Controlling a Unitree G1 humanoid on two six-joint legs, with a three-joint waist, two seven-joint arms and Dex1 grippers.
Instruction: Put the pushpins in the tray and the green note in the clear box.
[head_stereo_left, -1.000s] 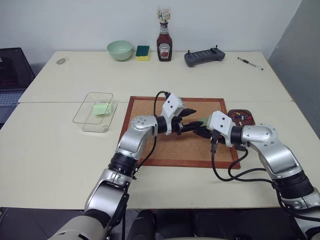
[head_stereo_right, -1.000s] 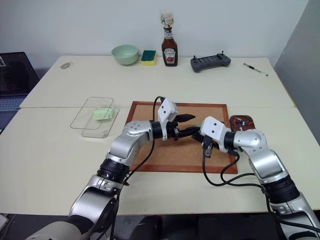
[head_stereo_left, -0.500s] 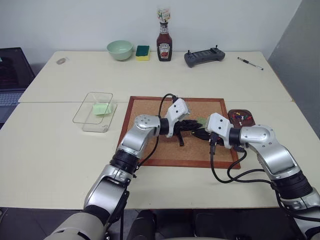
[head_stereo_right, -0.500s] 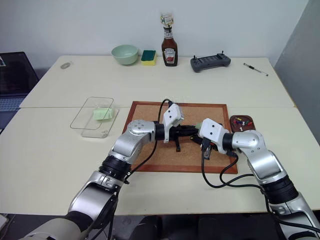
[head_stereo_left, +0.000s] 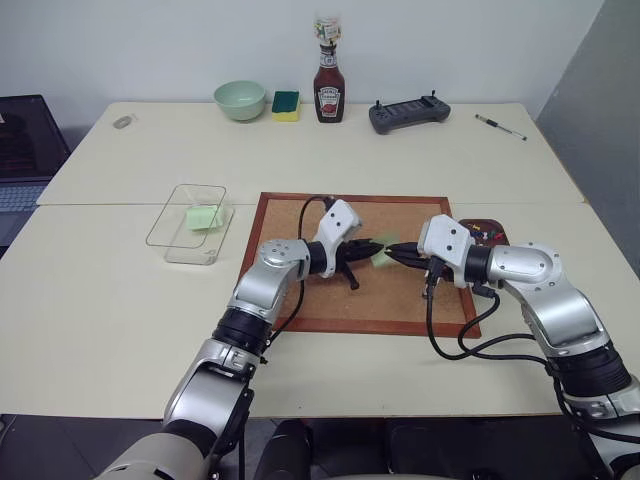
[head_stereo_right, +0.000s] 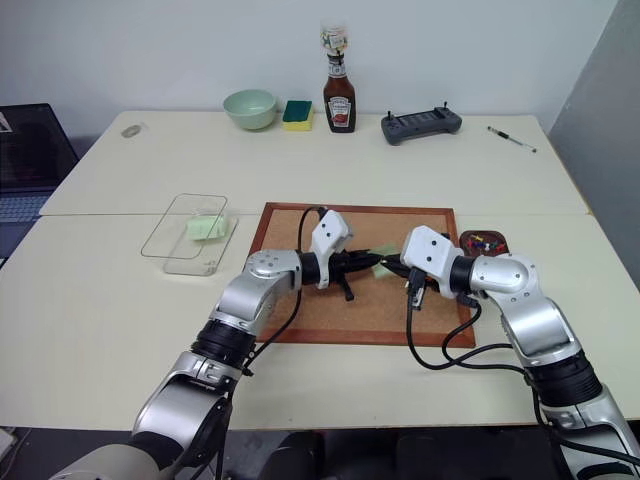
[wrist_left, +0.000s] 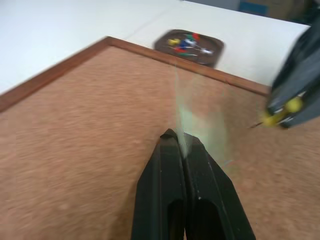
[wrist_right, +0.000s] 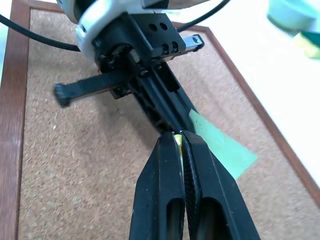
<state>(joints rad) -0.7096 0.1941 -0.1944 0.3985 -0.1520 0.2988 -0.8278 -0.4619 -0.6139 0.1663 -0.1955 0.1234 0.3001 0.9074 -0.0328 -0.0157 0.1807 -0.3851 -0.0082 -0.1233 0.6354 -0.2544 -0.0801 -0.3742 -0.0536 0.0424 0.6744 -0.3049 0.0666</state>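
Now the left gripper (head_stereo_left: 372, 246) pinches the note (wrist_right: 220, 142) over the corkboard (head_stereo_left: 300, 300); the right gripper (wrist_right: 178, 137) clamps a yellow pushpin (wrist_left: 281, 116). Pulling apart unevenly could tear the note or drop the pin short of the tray (head_stereo_left: 494, 232).

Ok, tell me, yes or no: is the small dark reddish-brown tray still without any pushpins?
No: the dark reddish-brown tray beyond the cork board's edge already holds several coloured pushpins, as the left wrist view shows.

arms: silver-grey metal shells, black joint rings | wrists: white blocks | cables: black loops | fingers (wrist_right: 172, 200): black, tapered, slotted
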